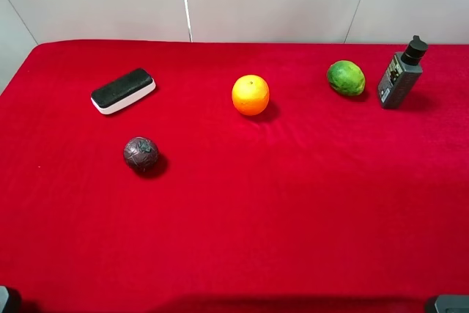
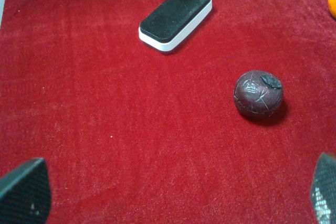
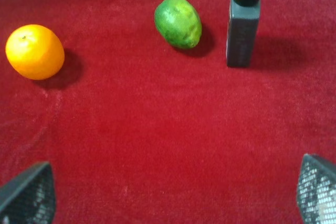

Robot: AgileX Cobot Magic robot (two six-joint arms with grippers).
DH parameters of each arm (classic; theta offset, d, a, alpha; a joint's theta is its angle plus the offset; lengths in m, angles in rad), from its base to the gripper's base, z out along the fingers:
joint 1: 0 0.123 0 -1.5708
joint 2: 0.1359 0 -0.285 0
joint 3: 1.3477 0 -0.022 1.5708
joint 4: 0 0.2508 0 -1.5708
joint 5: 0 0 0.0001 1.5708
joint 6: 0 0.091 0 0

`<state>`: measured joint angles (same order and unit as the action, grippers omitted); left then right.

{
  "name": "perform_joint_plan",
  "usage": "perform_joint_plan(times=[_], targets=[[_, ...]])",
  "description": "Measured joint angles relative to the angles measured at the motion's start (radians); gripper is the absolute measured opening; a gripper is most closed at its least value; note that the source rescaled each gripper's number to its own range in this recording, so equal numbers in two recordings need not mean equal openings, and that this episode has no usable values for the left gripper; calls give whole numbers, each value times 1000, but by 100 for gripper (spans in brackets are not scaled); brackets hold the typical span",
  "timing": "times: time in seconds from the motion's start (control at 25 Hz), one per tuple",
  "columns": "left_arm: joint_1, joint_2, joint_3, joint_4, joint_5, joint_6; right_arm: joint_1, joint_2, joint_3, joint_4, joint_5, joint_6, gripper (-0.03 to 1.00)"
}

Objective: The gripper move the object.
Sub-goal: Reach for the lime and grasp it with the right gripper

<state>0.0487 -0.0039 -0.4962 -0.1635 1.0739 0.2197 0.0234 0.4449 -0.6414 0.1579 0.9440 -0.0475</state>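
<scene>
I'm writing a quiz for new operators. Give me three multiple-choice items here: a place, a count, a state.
1. The green fruit lies: A. at the left edge B. beside the grey bottle C. at the near edge.
2. Round things on the cloth: A. one B. two C. three.
3. The right hand is: A. open, empty B. shut on the fruit C. shut on the bottle.
1 B: the grey bottle stands next to it. 2 C: orange, green fruit, dark ball. 3 A: its fingertips sit wide apart, nothing between.

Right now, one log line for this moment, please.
green fruit: untouched, beside bottle | left gripper: open, empty | right gripper: open, empty
</scene>
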Motion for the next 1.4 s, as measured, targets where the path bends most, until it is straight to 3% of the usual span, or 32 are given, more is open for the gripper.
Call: perform_joint_plan(times=[0.24,0.6,1.4], targets=[[0,0,0,0,0,0,0,234,-121,1,-30,-74,100],[0,0,0,0,0,0,0,547,-325,-1,-32,-88,100],[0,0,0,0,0,0,0,1117,-763,-9,69,-137,100]])
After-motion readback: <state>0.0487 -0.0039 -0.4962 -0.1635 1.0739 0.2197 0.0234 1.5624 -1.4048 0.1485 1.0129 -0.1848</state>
